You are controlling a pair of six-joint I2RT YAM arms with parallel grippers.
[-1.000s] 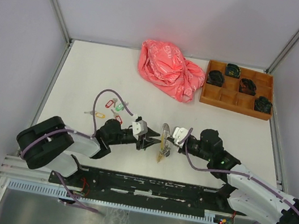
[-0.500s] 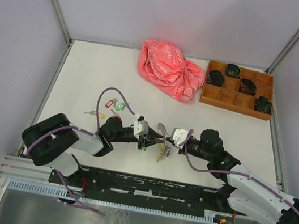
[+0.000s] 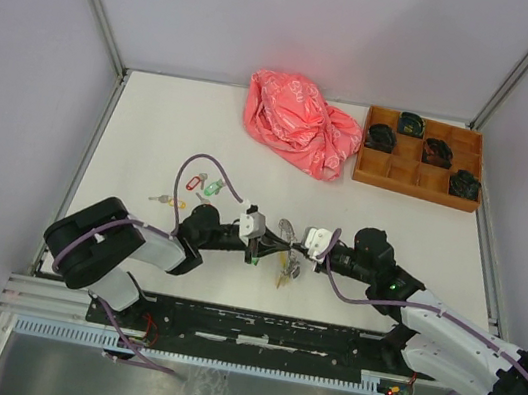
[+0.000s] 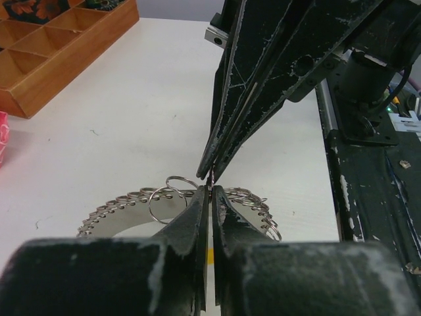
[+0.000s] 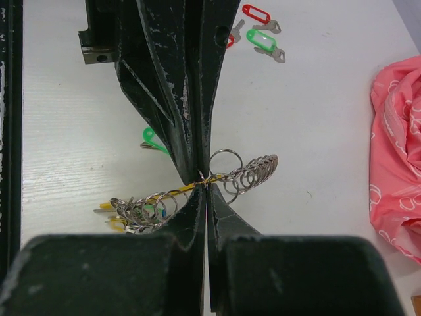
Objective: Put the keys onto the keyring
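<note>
The keyring (image 3: 288, 250), a loop of silver rings with a yellow band, hangs between both grippers at the table's near middle. My left gripper (image 3: 263, 249) and right gripper (image 3: 297, 253) meet tip to tip, both shut on the keyring's yellow band (image 5: 191, 187). In the left wrist view the keyring (image 4: 125, 201) curves behind my shut fingertips (image 4: 197, 201). Keys with yellow and blue tags (image 5: 118, 220) hang on the keyring. A green-tagged key (image 5: 152, 139) lies beside the left fingers. Loose keys with red (image 5: 253, 12) and green (image 5: 262, 41) tags lie farther left (image 3: 207, 187).
A crumpled pink bag (image 3: 300, 122) lies at the back middle. A wooden compartment tray (image 3: 416, 175) with small black bundles stands at the back right. A yellow-tagged key (image 3: 174, 204) lies behind the left arm. A purple cable loops above the left arm.
My left gripper has barely moved but has closed its fingers. The keyring has tipped from upright to a flatter slant between them. The right arm has barely moved.
</note>
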